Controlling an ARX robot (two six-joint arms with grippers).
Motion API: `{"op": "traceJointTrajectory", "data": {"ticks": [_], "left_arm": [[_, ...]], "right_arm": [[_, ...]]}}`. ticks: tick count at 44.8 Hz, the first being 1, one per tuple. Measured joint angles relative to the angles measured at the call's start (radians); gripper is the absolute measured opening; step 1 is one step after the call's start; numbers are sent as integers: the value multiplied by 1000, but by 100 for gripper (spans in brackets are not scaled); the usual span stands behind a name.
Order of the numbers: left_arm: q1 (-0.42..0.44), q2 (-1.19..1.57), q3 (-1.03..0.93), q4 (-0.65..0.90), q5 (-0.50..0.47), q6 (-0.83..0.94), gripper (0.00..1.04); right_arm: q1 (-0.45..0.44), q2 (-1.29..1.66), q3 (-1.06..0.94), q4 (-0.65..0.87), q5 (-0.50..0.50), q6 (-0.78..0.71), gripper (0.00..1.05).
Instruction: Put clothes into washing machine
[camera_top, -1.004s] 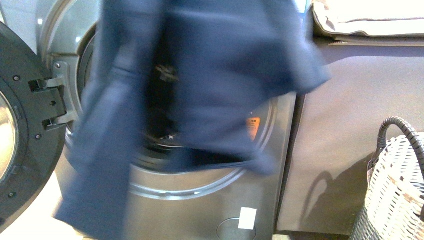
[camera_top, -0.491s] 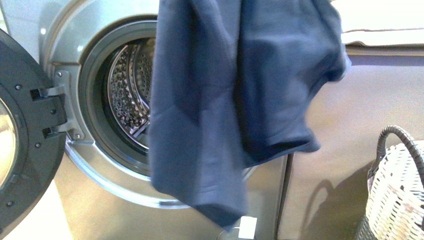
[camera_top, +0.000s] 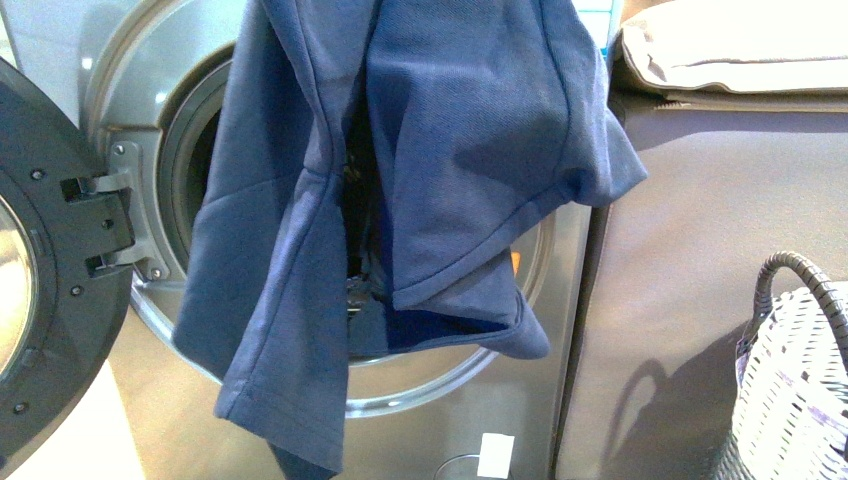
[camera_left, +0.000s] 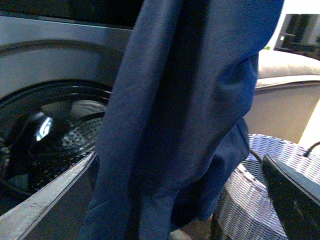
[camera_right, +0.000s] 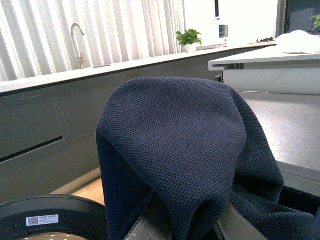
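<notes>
Clothes hang right in front of the washing machine porthole, hem below its lower rim, not in yet. Right gripper is buried under fabric and left gripper shows both fingers wide open, so can't tell just the right one's grip. You'd want to push fwd thru the porthole's centre and lift the hem over the rim. Vs 0.5 s ago: shirt's swung left and now covers the drum.

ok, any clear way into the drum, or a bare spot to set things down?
Tight. The clothes hang across nearly the whole porthole; only a sliver is open between the door hinge and the fabric's edge. The beige cushion takes the cabinet top in view; the basket fills the lower right.
</notes>
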Motion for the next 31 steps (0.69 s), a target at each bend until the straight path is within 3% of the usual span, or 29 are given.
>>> {"op": "traceJointTrajectory", "data": {"ticks": [7, 12, 25, 31], "left_arm": [[-124, 137, 84, 26, -34, 51, 98], [-166, 229, 144, 47, -53, 76, 98], [-177, 433, 304, 70, -79, 135, 98], [-160, 532, 391, 97, -9, 150, 98]], "right_arm": [[0, 0, 0, 0, 0, 0, 7], [0, 0, 0, 0, 0, 0, 7], [0, 0, 0, 0, 0, 0, 7], [0, 0, 0, 0, 0, 0, 7]]}}
